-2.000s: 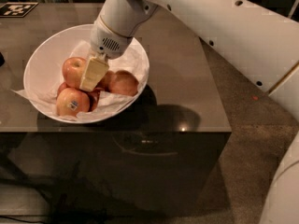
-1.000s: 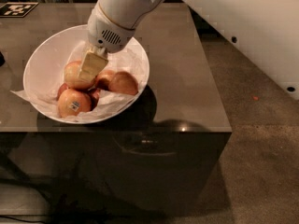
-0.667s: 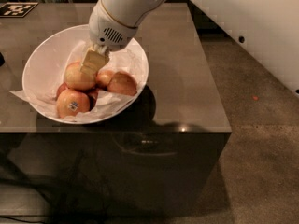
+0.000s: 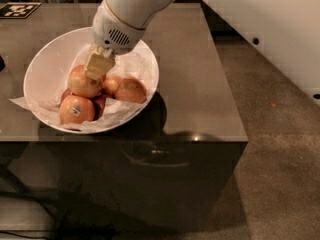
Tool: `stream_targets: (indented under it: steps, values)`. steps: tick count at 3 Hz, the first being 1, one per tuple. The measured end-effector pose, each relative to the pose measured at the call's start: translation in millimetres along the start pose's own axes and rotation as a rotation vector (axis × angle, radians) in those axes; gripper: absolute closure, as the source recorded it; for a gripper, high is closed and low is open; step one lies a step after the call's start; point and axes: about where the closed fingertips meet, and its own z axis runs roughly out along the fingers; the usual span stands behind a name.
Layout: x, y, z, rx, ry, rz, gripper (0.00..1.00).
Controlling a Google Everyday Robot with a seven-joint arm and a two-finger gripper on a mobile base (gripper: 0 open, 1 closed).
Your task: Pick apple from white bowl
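Note:
The white bowl, lined with crumpled white paper, sits at the left of the dark table and holds several apples. The apple, pinkish-red with yellow and no sticker showing, rests highest in the pile at the bowl's middle. My gripper comes down from the white arm at the upper right, and its tan tip lies against the apple's upper right side. Part of the apple's top is hidden behind that tip.
A stickered apple lies at the bowl's front, with two more apples to the right of the pile. The table edge runs just in front of the bowl. A black-and-white marker lies at the far left corner.
The gripper has risen slightly and shifted toward the bowl's back. This uncovers an apple in the middle. The sticker-free apple has barely moved.

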Motion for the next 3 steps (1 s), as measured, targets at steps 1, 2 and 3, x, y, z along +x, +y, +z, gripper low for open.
stream_targets:
  steps: [1,2,3]
  values:
    - [0.0,0.0,0.0,0.000,0.000,0.000,0.57]
    - [-0.1,0.0,0.0,0.000,0.000,0.000,0.34]
    - [-0.1,0.1,0.0,0.000,0.000,0.000,0.11]
